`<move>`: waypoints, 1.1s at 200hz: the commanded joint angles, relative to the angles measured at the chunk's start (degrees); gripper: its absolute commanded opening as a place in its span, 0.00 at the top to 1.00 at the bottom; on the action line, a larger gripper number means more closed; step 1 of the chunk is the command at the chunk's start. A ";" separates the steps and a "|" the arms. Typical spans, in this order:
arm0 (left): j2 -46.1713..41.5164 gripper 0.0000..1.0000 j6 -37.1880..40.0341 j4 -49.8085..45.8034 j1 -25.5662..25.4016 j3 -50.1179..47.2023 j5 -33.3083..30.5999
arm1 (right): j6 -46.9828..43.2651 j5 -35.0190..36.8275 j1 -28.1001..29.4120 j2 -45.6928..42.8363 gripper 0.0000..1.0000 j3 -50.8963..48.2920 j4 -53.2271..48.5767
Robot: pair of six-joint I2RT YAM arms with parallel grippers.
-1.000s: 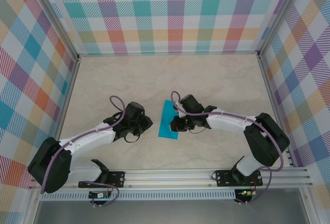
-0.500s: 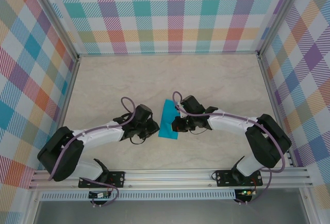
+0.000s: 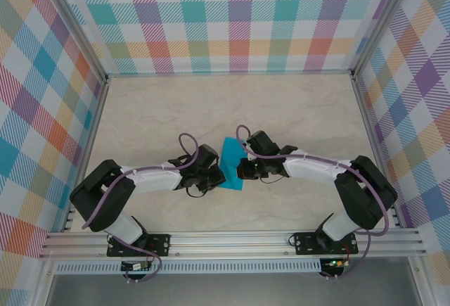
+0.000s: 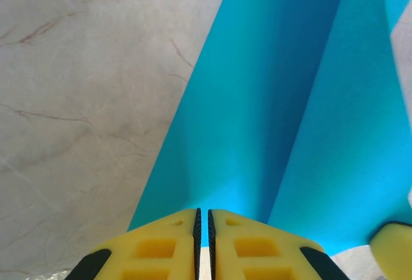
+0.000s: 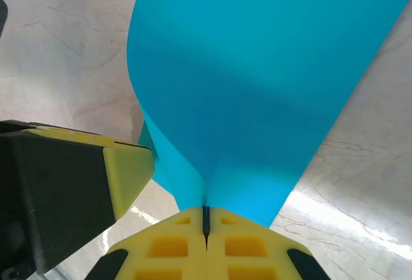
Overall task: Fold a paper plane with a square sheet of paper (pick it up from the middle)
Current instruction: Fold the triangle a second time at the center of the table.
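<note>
Sheet position: the square sheet of paper (image 3: 230, 158) sits mid-table, between the 2 grippers. It is bowed up off the table (image 3: 176, 109). From the left wrist you see 1 long valley running down its length (image 4: 270, 100).

Handling (judgement): it is thin, very light and limp. It will sag under its own weight, keep any crease you crush into it, and slide on the smooth top. Hold it by an edge with the pad tips only, and keep the 2 holds apart so the span stays taut.

Right gripper (image 5: 206, 219): closed on the sheet's near edge, with paper rising straight out of the seam between the pads.

Left gripper (image 4: 201, 225): the pads are almost together, with 1 thin slit between them, right at the sheet's edge. You cannot tell whether paper sits in that slit.

Hard to read:
- From above, both wrists cover the sheet's side edges.
- The number of folded layers is unclear.
- The far end is cut off in both wrist views.
</note>
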 commanded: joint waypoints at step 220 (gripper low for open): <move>3.44 0.87 1.93 -6.06 -2.14 2.52 -3.23 | -6.60 8.05 -1.85 10.80 0.98 11.26 -11.24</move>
